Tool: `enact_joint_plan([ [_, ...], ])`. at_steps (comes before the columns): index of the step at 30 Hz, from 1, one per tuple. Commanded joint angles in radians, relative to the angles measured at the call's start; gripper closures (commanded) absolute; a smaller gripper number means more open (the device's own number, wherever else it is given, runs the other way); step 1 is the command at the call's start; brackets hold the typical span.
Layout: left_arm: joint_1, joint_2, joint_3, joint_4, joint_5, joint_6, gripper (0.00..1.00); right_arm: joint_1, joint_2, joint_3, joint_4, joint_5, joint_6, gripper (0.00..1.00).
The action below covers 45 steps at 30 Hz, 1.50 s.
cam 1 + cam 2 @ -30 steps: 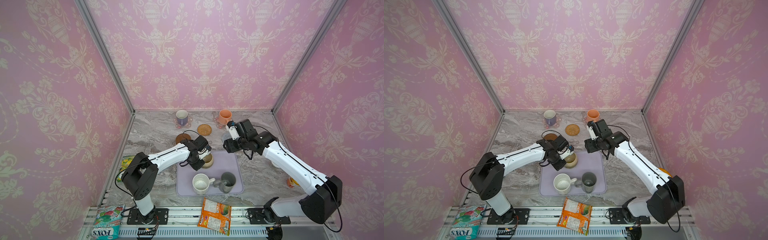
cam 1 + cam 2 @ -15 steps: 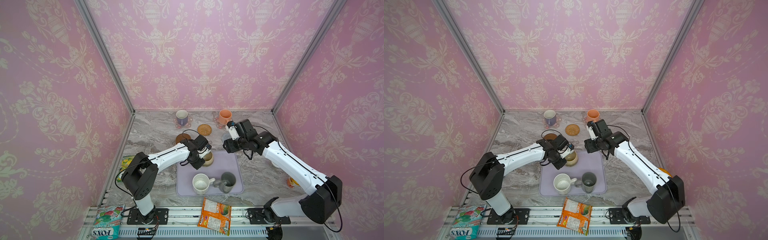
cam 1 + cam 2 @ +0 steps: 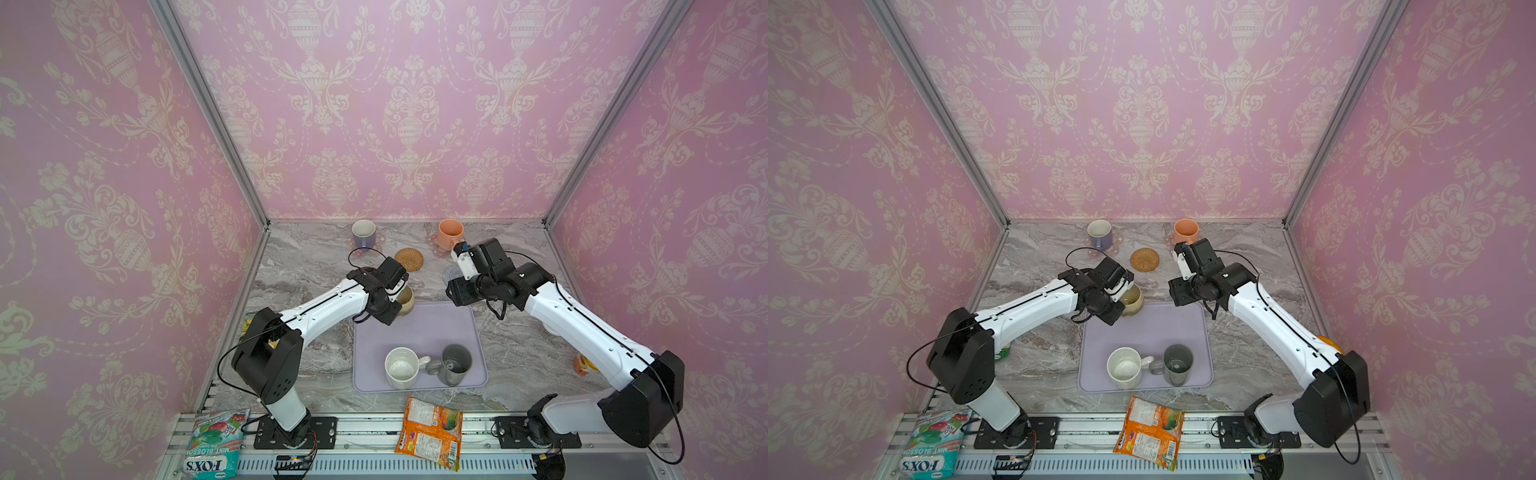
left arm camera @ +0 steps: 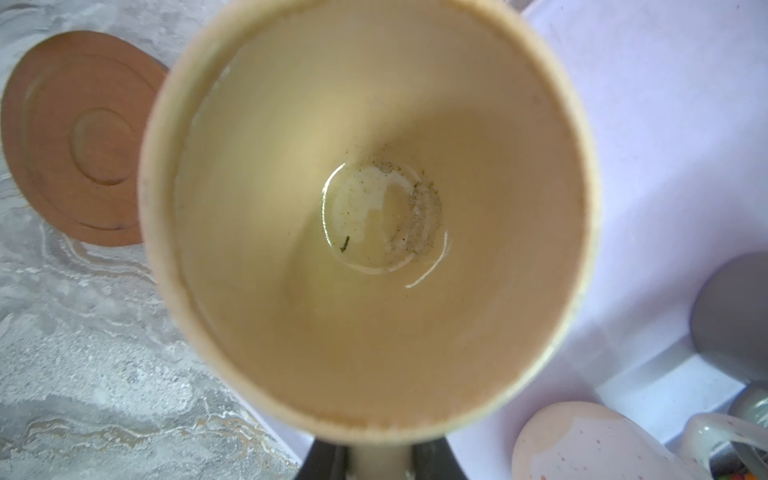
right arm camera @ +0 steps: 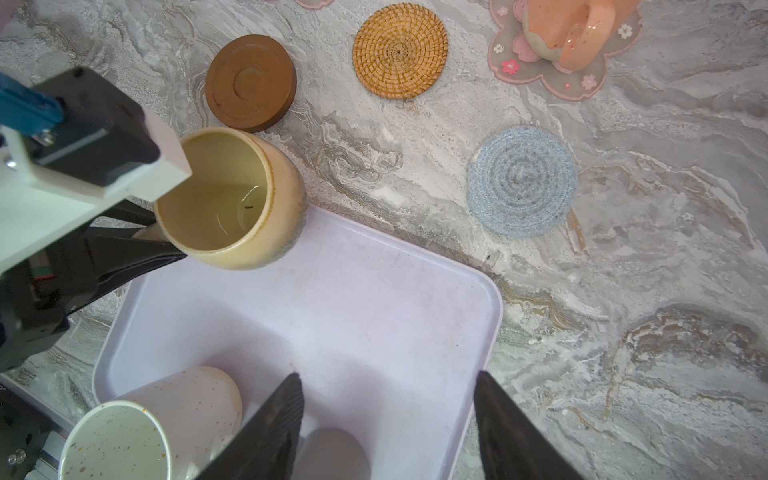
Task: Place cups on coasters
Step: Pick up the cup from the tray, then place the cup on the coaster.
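pink damask walls box in the marbled tabletop (image 3: 316, 266). over the last second we see little movement. the left gripper (image 5: 145, 245) is clamped on the handle of the beige mug (image 3: 406, 299) and has carried it slightly farther and to the left. the mug now hangs, a bit tilted, over the far left corner of the lavender tray (image 3: 436, 328), just near of the bare dark brown wooden coaster (image 5: 250, 81). the right gripper (image 5: 386, 378) has hardly shifted; its jaws stand apart, empty, above the tray by the dark grey mug (image 3: 456, 364).

we judge a third placement is under way. the lavender mug (image 3: 364, 233) and peach mug (image 3: 450, 232) already sit on the pink flower coasters (image 5: 509, 50) at the far edge. the speckled white mug (image 3: 401, 368) waits on the tray. the rattan coaster (image 3: 409, 259) and grey-blue coaster (image 5: 521, 180) are free.
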Motion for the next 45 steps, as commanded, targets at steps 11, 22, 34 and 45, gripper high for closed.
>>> enact_joint_plan([
  [11, 0.118, -0.112, 0.029, 0.068, -0.137, -0.174, 1.00, 0.006, 0.023, 0.004, 0.001, 0.018, 0.007, 0.33],
  [22, 0.187, -0.116, 0.038, 0.091, -0.218, -0.231, 1.00, 0.006, 0.038, 0.005, 0.003, 0.025, 0.005, 0.33],
  [34, 0.249, -0.041, 0.074, 0.127, -0.197, -0.290, 1.00, 0.006, 0.042, 0.007, 0.000, 0.042, 0.004, 0.33],
  [45, 0.253, 0.058, 0.134, 0.136, -0.216, -0.412, 1.00, 0.006, 0.055, 0.011, -0.004, 0.049, -0.003, 0.33],
])
